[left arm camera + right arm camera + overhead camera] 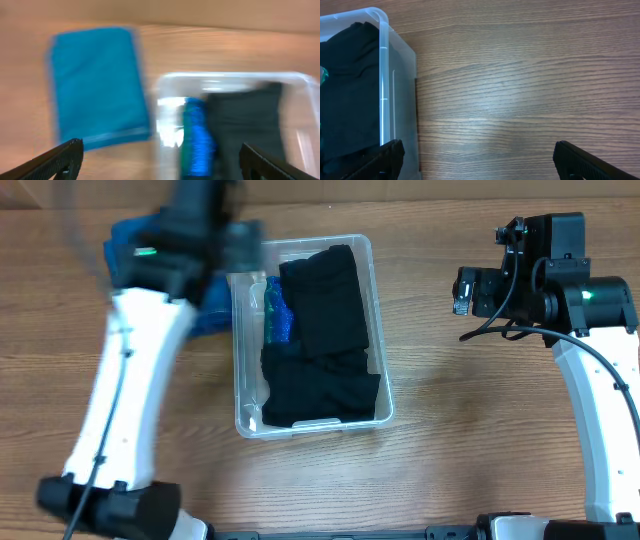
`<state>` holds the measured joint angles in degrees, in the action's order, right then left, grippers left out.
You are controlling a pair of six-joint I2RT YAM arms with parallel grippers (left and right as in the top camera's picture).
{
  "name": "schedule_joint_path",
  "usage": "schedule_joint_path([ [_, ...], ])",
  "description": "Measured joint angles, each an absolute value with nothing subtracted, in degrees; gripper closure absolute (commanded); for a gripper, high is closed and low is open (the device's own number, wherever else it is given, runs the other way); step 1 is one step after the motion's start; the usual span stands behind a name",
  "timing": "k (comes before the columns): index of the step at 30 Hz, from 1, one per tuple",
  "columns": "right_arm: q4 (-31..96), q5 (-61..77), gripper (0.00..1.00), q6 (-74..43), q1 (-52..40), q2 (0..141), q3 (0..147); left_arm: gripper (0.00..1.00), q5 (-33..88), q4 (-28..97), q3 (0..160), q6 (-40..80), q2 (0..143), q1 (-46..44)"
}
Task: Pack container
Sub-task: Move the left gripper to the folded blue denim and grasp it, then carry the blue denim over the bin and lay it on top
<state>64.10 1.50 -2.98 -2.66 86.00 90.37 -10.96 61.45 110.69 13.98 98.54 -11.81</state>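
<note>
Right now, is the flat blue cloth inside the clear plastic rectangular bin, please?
Outside: the flat blue cloth lies on the wooden table beside the clear plastic rectangular bin.

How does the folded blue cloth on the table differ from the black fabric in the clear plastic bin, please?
The blue folded cloth lies on the wooden table, beside the clear plastic container; the black fabric sits inside it. The blue cloth is a flat, neat rectangle; the black fabric is rumpled and fills most of the container. Both look like soft textiles.
</note>
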Motion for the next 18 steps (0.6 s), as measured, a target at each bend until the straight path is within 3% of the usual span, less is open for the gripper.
schedule_joint_path([
  [5,64.10,1.52,0.00,-3.01,-2.66,86.00,90.37,0.00,-4.19,61.98,109.16,15.31,103.63,9.37],
  [9,64.14,1.52,0.00,-3.01,-2.66,86.02,90.37,0.00,6.98,56.40,108.92,14.13,113.69,20.36],
  [18,65.60,1.50,0.00,-3.01,-2.66,86.00,90.37,0.00,24.14,46.81,108.33,8.93,131.39,26.79],
])
